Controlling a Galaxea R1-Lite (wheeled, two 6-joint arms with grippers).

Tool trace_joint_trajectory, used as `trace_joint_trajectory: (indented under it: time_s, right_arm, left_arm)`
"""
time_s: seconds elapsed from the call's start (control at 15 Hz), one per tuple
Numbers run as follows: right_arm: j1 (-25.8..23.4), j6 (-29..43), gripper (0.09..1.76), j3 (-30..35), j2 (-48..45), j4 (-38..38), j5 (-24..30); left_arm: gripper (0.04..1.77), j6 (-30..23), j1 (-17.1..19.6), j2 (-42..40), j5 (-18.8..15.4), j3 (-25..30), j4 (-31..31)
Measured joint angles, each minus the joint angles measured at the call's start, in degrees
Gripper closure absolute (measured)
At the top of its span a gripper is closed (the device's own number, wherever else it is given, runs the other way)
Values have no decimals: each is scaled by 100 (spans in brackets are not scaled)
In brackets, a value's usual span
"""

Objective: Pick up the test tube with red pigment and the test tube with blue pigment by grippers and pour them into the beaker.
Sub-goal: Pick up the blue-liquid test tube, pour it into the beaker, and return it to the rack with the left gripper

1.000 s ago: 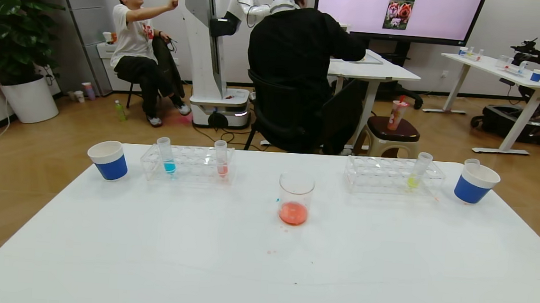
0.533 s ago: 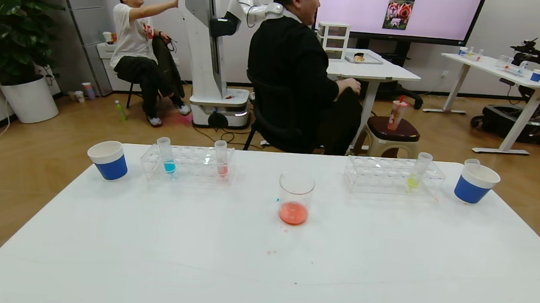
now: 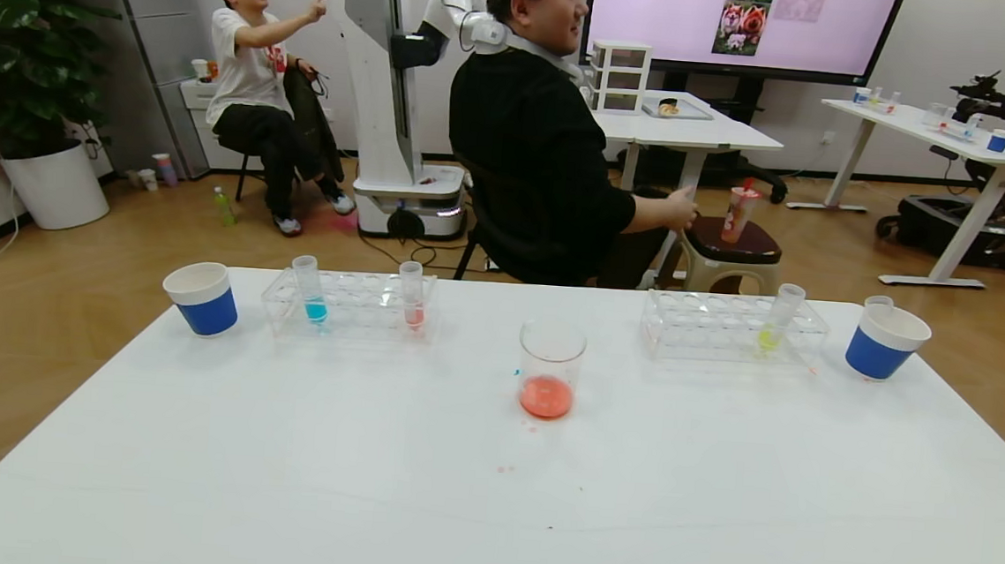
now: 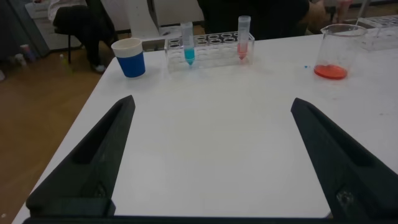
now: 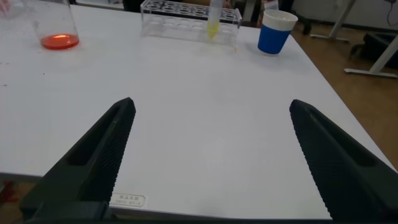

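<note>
White and mostly bare, the counter (image 3: 276, 479) fills the near half of the head view, and neither arm reaches into that view. Each wrist camera shows its own hand low over the near edge with fingers spread wide and nothing between them: the left hand (image 4: 214, 155) faces the left rack, the right hand (image 5: 211, 155) faces the right one.

Farther in, at the middle, stands the short clear glass beaker (image 3: 550, 369), already holding a shallow layer of red-orange liquid. Behind it to the left, a clear plastic rack (image 3: 349, 304) holds the slim clear test tube with bright cyan-blue liquid (image 3: 309, 290) near its outer end and a slim tube with pinkish-red liquid (image 3: 412, 295) near its inner end, both upright.

The step in hand looks like the first reach. It would go best with the left hand approaching level, closing on the blue tube's bare upper part above the rack, then lifting straight up before tilting over the beaker's rim.
</note>
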Motion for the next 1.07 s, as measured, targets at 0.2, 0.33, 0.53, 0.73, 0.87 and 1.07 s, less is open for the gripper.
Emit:
trace_joint_trajectory:
  time_s: [0.2, 0.33, 0.53, 0.73, 0.87, 1.07]
  right_arm:
    - [0, 0, 12, 0, 0, 0, 0]
    - [0, 0, 12, 0, 0, 0, 2]
    - [0, -2, 12, 0, 0, 0, 0]
    - [0, 0, 12, 0, 0, 0, 2]
    - [0, 0, 12, 0, 0, 0, 0]
    - [0, 0, 12, 0, 0, 0, 0]
  left_arm:
    - [6, -85, -89, 962, -41, -694, -46]
    - [6, -151, -124, 1775, -52, -1061, -252]
    - [6, -250, -141, 3129, -63, -1334, -1302]
    - [6, -284, -102, 4541, -61, -1486, -2502]
    - [6, -294, -83, 5481, -60, -1654, -3162]
    - [6, -294, -78, 6751, -49, -2007, -3766]
